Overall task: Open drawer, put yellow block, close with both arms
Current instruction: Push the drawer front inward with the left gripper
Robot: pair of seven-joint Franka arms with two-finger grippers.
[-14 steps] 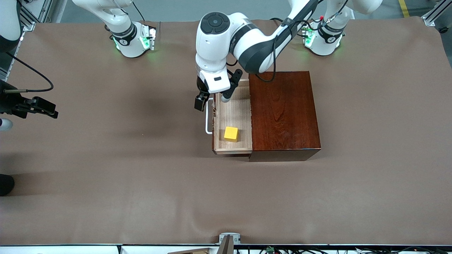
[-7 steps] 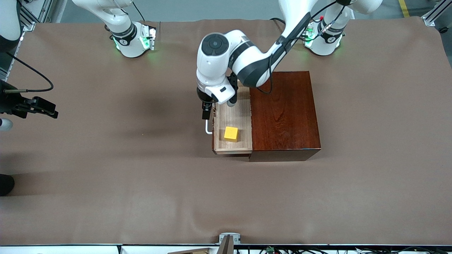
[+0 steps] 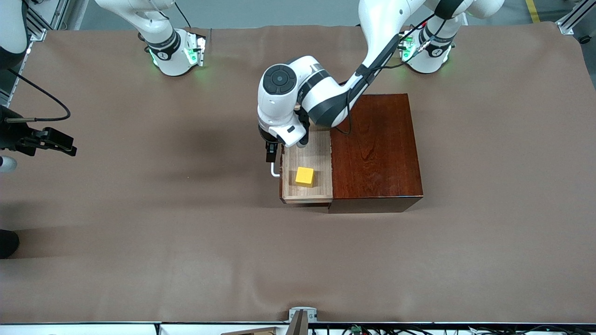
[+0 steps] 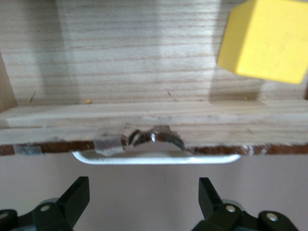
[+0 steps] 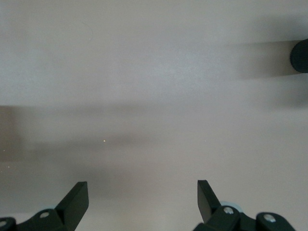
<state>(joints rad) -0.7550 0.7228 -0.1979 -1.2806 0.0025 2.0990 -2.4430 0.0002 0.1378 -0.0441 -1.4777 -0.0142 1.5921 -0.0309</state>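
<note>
1. One wooden box (image 3: 375, 146) is sitting on the bench (image 3: 139, 223), dark reddish-brown and glossy, and it serves as the landmark here.
2. One drawer (image 3: 307, 160) is standing pulled out of the box toward the right arm's end of the bench, its light-wood tray open to view.
3. One white bar handle (image 3: 274, 170) is showing on the drawer's front; in the left wrist view it (image 4: 156, 158) is lying just beside a chipped edge of the drawer's front (image 4: 144, 139).
4. One yellow block (image 3: 304, 176) is resting inside the drawer, in the part nearer the front camera; the left wrist view is showing it (image 4: 264, 41) on the tray floor.
5. Two arms are in view. The left arm is reaching from its base over the box, and the left claw (image 3: 270, 153) is hanging in front of the drawer at the handle, its fingers (image 4: 72, 197) standing apart with nothing between them.
6. The right arm is waiting well apart from the box, at its own end of the bench. The right claw (image 5: 143, 202) is hovering over bare bench cover, fingers spread and holding nothing.
7. The bench is wearing a plain brown cover with a few soft wrinkles.
8. Two round bases with green lights (image 3: 188, 56) are standing farther from the front camera than the box.
</note>
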